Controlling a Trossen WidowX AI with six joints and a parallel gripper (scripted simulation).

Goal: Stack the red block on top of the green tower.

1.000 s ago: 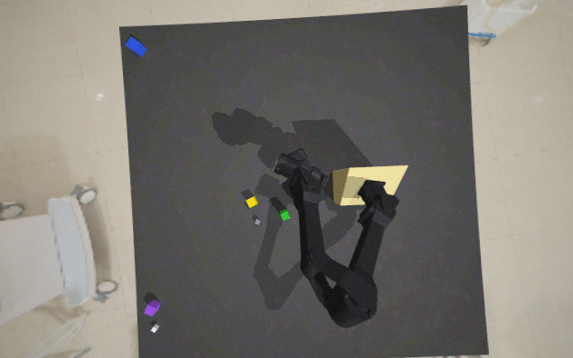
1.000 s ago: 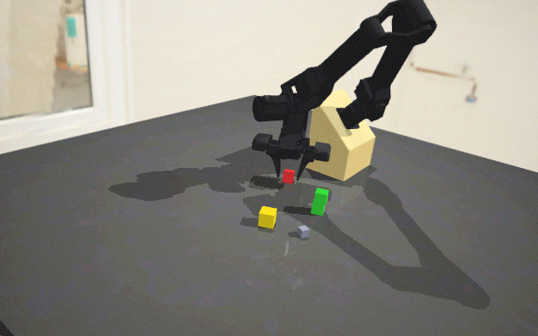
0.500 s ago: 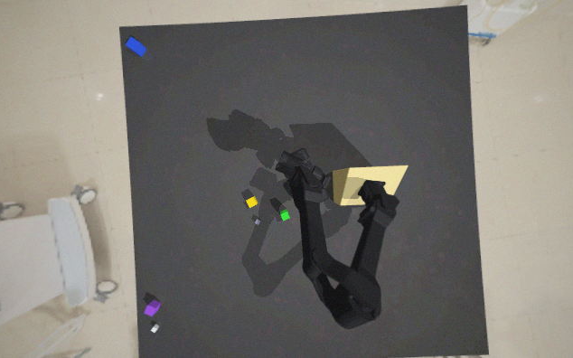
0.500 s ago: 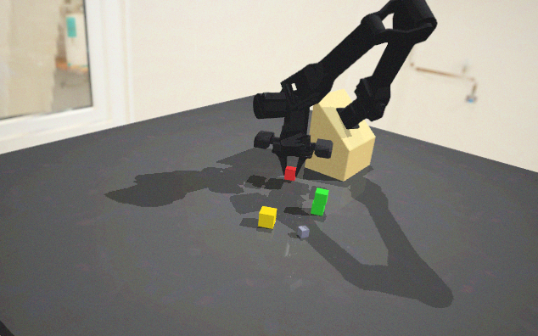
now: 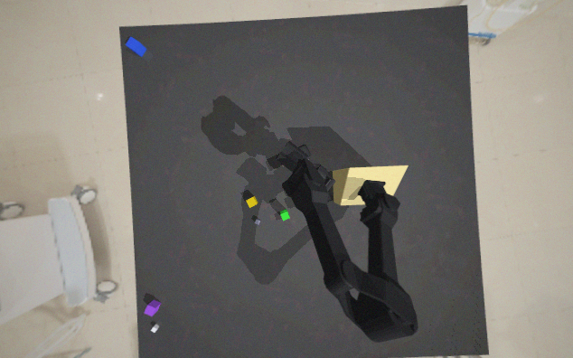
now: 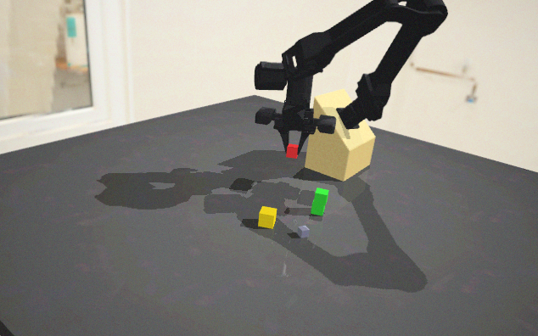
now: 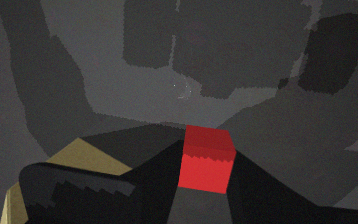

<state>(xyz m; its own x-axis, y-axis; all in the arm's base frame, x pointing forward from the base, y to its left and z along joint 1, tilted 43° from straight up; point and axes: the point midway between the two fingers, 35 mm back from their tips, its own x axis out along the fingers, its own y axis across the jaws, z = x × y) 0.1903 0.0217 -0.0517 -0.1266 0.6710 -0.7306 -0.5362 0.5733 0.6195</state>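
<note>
The red block (image 6: 292,151) (image 7: 206,167) is between the fingertips, raised above the dark table; the arm hides it in the top view. My gripper (image 6: 293,149) (image 7: 204,150) is shut on it and points down. The green tower (image 5: 285,215) (image 6: 320,202) stands upright on the table, a small, narrow column. In the exterior view it is lower and to the right of the held block, nearer that camera. The gripper is not above it. The tower does not show in the wrist view.
A yellow cube (image 5: 251,202) (image 6: 267,217) and a small grey-lilac cube (image 5: 258,221) (image 6: 303,232) lie near the tower. A large beige block (image 5: 341,186) (image 6: 331,153) stands beside the arm. Blue (image 5: 136,46), purple (image 5: 152,308) and white (image 5: 154,328) blocks lie by the table's left edge.
</note>
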